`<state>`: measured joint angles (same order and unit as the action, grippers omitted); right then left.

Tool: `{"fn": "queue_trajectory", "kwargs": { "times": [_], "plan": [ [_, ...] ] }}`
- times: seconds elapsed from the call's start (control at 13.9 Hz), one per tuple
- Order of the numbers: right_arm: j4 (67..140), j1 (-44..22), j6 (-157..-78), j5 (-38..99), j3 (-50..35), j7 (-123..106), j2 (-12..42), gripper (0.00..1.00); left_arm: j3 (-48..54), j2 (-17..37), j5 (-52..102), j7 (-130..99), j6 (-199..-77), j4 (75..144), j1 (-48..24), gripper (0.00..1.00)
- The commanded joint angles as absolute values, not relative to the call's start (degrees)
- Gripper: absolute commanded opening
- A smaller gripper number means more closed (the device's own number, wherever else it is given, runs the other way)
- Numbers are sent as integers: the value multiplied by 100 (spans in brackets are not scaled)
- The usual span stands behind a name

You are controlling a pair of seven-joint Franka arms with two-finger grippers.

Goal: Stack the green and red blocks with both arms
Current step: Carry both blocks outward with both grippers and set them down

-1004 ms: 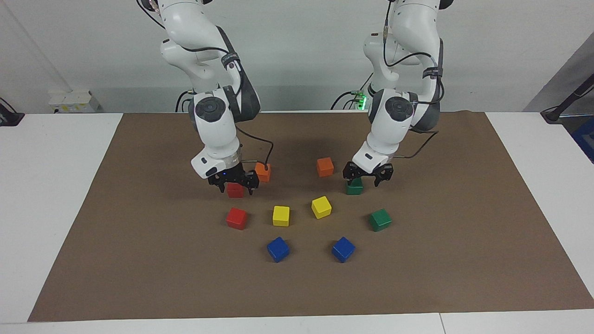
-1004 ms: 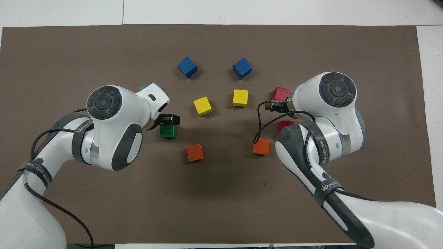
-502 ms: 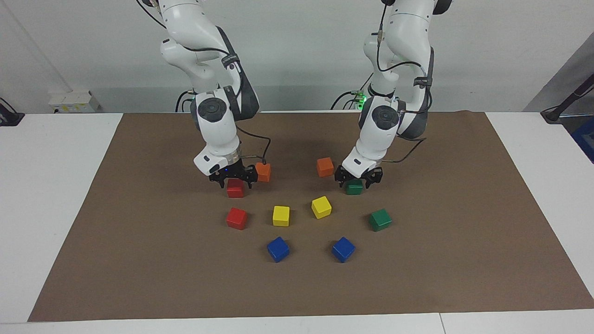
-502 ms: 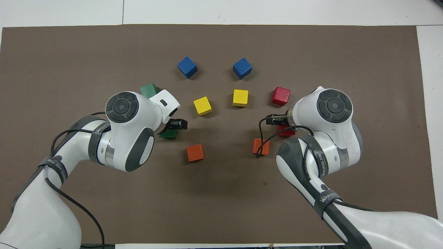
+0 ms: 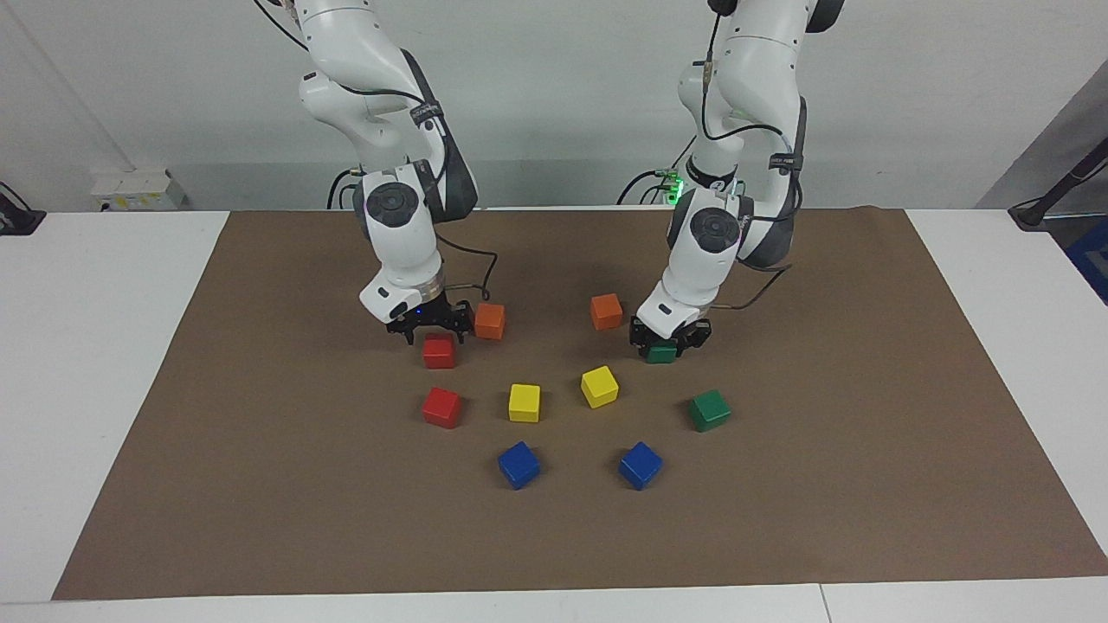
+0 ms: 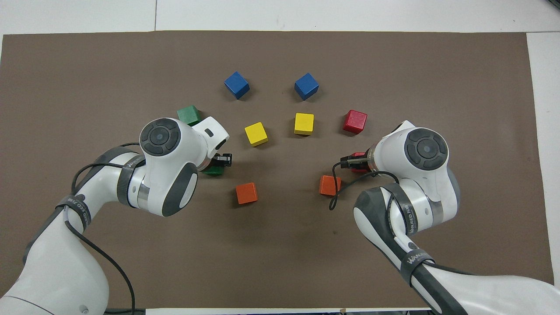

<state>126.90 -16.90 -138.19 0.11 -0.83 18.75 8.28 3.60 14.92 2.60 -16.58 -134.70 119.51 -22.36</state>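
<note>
Two red and two green cubes lie on the brown mat. My right gripper is open and hangs just above one red block, its fingers spread to either side; in the overhead view the arm hides most of this block. My left gripper is low and open, straddling one green block, which also shows partly in the overhead view. The other red block and the other green block lie free, farther from the robots.
Two orange cubes sit close beside the grippers, toward the table's middle. Two yellow cubes and two blue cubes lie farther out. The brown mat covers the table.
Both grippers have come down over their blocks. The left one dropped around the green block; the right one settled just over the red block. No block has moved.
</note>
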Motion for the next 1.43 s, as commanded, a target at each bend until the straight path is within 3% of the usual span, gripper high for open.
{"fn": "queue_trajectory", "kwargs": {
  "times": [0.0,0.22,0.29,0.36,0.43,0.57,0.79,0.93,1.15,1.36],
  "plan": [
    [13069,-1635,-14247,0,-105,1775,650,100,255,1406,79,-1723,-13377,12067,-2391,0],
    [13061,-1635,-14536,9,-106,1802,773,100,229,1284,79,-1688,-13202,11971,-2251,0],
    [13043,-1635,-14555,9,-105,1802,826,86,229,1135,79,-1661,-13114,11936,-2059,0],
    [13043,-1635,-14563,9,-105,1758,835,28,237,968,79,-1626,-13000,11909,-1796,0],
    [13017,-1635,-14511,9,-105,1749,835,0,237,836,79,-1391,-12842,11883,-1515,0],
    [12772,-1565,-14232,9,-97,1723,861,0,237,669,79,-532,-12648,11892,-839,0],
    [11396,-899,-12696,9,-79,681,1107,0,237,650,79,629,-12709,11953,330,0],
    [10865,-406,-12253,87,-88,-59,1213,0,246,659,79,1437,-12744,11962,990,0],
    [10933,112,-12365,79,-70,-779,1195,0,237,773,79,1713,-13085,12101,1476,0],
    [11573,421,-12892,88,-70,-1072,1020,0,237,1018,79,1819,-13377,12217,1678,0]
  ]
}}
